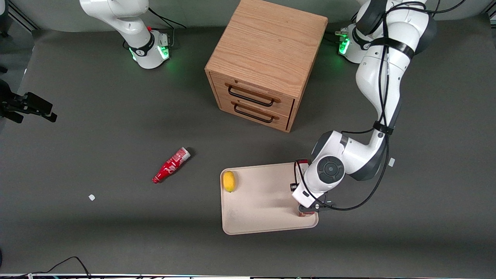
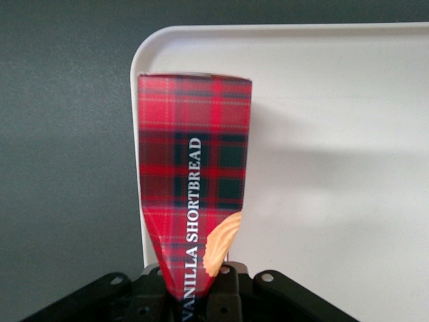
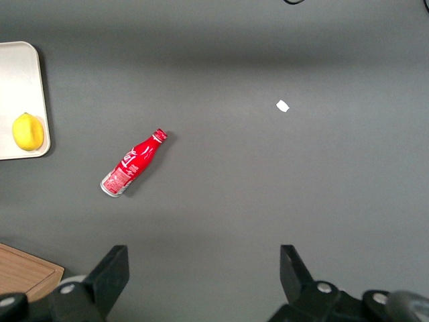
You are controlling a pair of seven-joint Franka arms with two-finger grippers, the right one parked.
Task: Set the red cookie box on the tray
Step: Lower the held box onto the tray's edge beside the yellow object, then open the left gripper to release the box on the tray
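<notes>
On the grey tabletop [image 1: 116,128], the large flat beige rectangular tray [image 1: 263,209] carries the slim red tartan cardboard cookie box [image 2: 194,181] upright at its edge toward the working arm. The gripper [image 2: 194,295] hovers over that edge, jaws clenched on the box. A yellow lemon [image 1: 229,181] lies on the tray's edge toward the parked arm.

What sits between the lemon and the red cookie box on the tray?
Nothing: bare tray separates the lemon from the red cookie box in the gripper, per the front view.
</notes>
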